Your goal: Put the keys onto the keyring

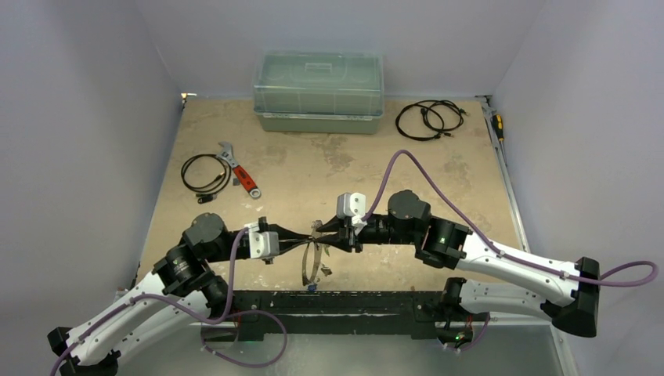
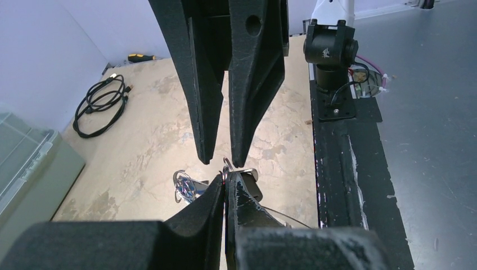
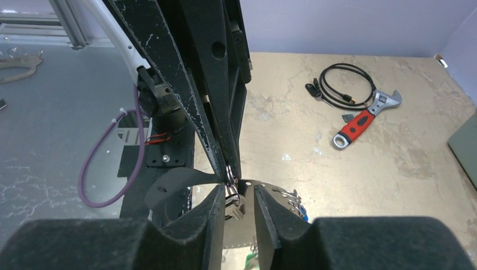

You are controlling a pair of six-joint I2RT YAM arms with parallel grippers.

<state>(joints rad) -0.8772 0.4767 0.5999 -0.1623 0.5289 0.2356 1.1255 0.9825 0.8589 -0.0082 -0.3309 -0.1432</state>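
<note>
Silver keyring (image 1: 312, 262) hangs above mid-counter near the front rail. Its top edge is pinched in the left gripper (image 1: 301, 242), whose jaws are fully closed on the thin band. The ring's long axis runs roughly near-far, dropping from the pinch point toward the arm bases. A bunch of keys (image 2: 185, 188) is already on the band lower down, one with a blue tag, just beside the left fingertips in the wrist view. The right gripper (image 1: 327, 230) meets the left one tip to tip from the opposite side, so both are right at the ring and neither has far to go. Its jaws are slightly apart with a small metal piece in the gap, probably a key. It doesn't look clamped from the right wrist view. Judgement: the next move depends on lining that piece up with the ring's open end at the pinch. Both arms are stretched high and nearly level above the counter (image 1: 329, 164), forearms angled inward. Wrench (image 1: 239, 170), cables and lidded box are well clear at the back.
</note>
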